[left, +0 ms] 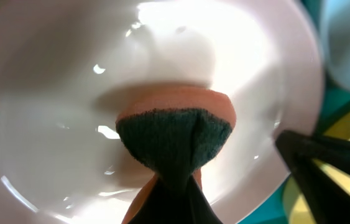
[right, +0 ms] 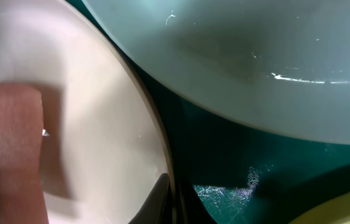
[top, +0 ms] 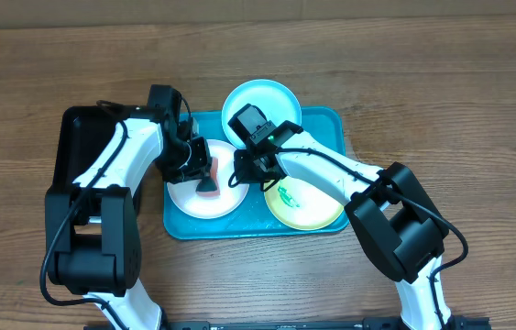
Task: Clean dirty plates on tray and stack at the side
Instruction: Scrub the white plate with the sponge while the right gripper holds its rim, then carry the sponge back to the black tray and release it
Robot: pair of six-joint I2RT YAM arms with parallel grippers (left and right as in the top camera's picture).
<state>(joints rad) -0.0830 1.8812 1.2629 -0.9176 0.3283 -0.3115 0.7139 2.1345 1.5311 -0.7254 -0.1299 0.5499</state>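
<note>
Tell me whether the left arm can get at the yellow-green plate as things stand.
Probably not directly: the right gripper stands between the left gripper, holding a sponge, and the yellow-green plate, and its forearm crosses over that plate.

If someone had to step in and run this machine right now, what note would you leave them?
Left gripper: shut on the sponge, pressing it on the white plate.
Right gripper: at that plate's right rim; grip unclear.
All three plates are on the tray: cyan plate overhangs its far rim; yellow-green plate shows green smears.
Done: nothing stacked yet.
To do: finish wiping, clean the others, stack beside the tray.
</note>
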